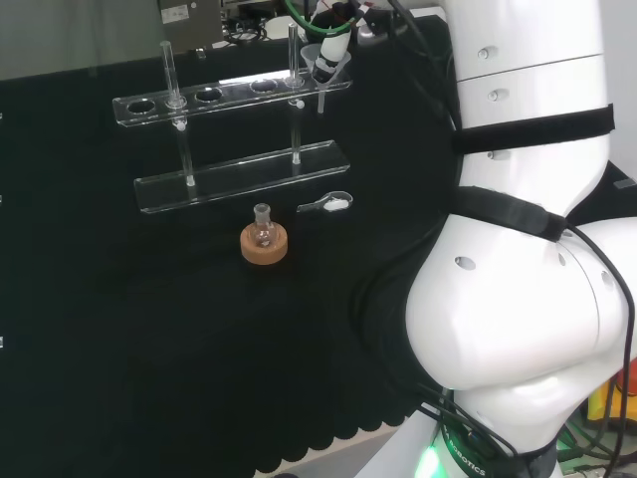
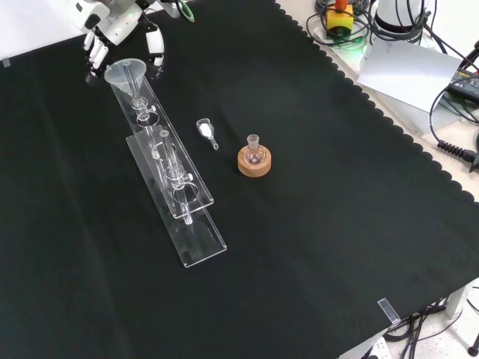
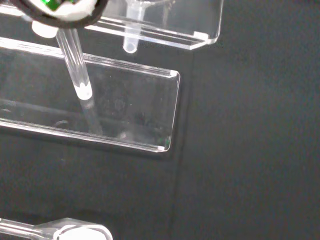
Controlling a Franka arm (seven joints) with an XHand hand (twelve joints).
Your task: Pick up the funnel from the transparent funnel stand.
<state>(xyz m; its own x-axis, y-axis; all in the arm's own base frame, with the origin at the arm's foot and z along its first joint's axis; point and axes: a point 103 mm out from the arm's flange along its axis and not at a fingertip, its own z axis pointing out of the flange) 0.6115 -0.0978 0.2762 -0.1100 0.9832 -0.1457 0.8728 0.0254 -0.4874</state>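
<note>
Black cloth (image 2: 314, 247) bench, hand (image 2: 120, 34) at the stand's far end.
Fingers spread, uncurled, either side of the funnel (image 2: 126, 73) seated in the transparent funnel stand (image 2: 176, 196), grasping nothing.

no readable text, labels or numbers except the lettering "ROBOTICS" on the arm's base

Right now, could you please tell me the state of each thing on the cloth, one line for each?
Funnel: seated in the end hole of the stand, not lifted.
Funnel stand: upright on the cloth.
Robot hand: at the funnel, fingers on both sides of its rim, not closed on it.
Small flask: upright in its cork ring.
Scoop: lying on the cloth, holding white powder.
</note>
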